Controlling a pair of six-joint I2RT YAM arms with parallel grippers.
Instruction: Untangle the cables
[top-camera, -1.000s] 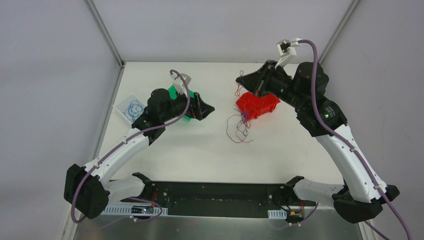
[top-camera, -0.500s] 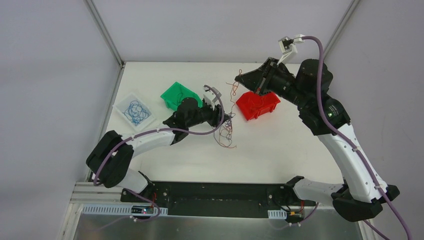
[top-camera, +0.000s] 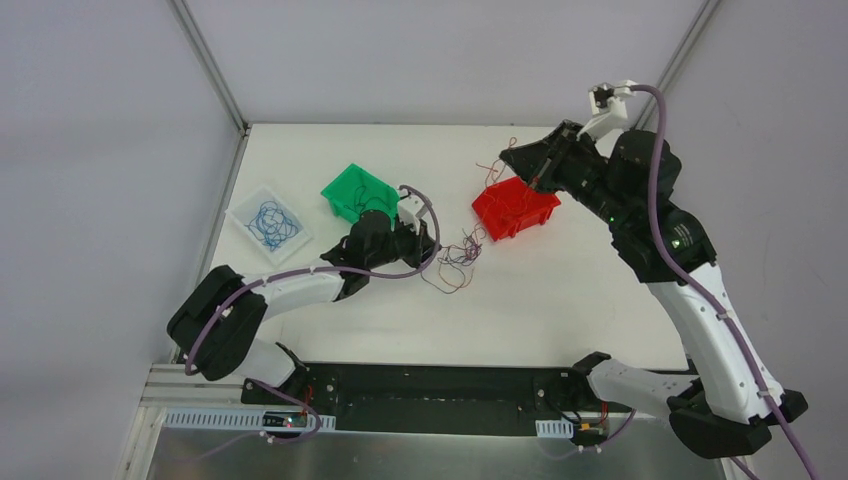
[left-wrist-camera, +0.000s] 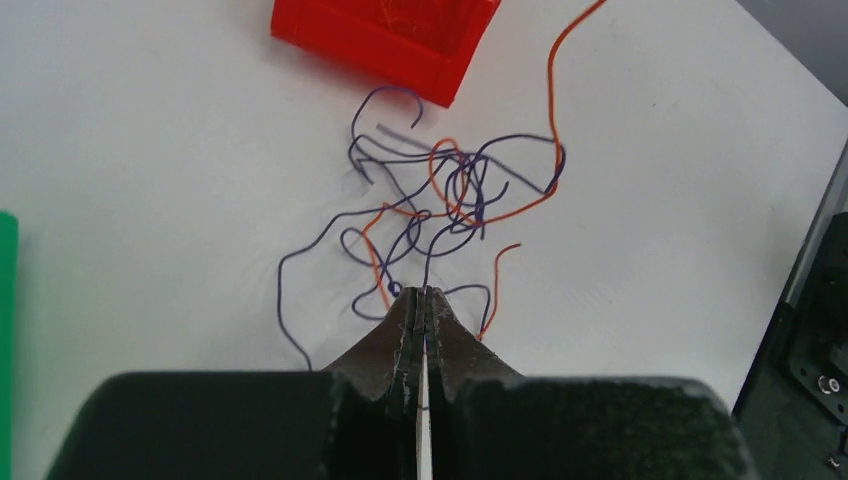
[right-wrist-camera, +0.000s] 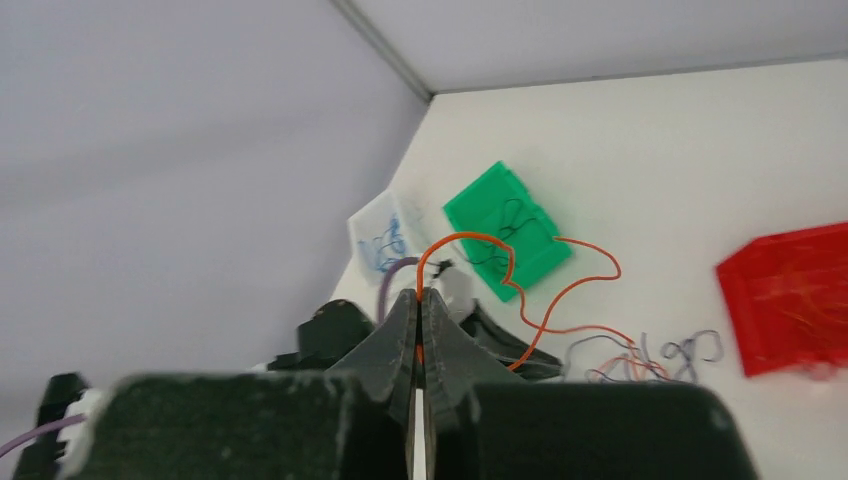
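Note:
The cables (top-camera: 458, 255) lie as a small tangle of purple and orange-red strands (left-wrist-camera: 452, 195) on the white table, left of the red bin (top-camera: 515, 207). My left gripper (top-camera: 440, 243) sits low at the tangle's near edge, and in the left wrist view it (left-wrist-camera: 425, 292) is shut on a purple strand. My right gripper (top-camera: 507, 157) hangs raised behind the red bin. In its own view it (right-wrist-camera: 420, 295) is shut on an orange-red cable (right-wrist-camera: 468, 236) that loops down to the tangle (right-wrist-camera: 640, 360).
A green bin (top-camera: 355, 190) with dark wires stands behind the left arm. A white tray (top-camera: 268, 222) with blue wires lies at the table's left edge. The red bin (right-wrist-camera: 790, 300) holds fine red strands. Frame posts rise at both back corners.
The left arm came down to the tangle and closed on a strand. The right gripper drew back to the right with its orange-red cable, and the tangle shifted left.

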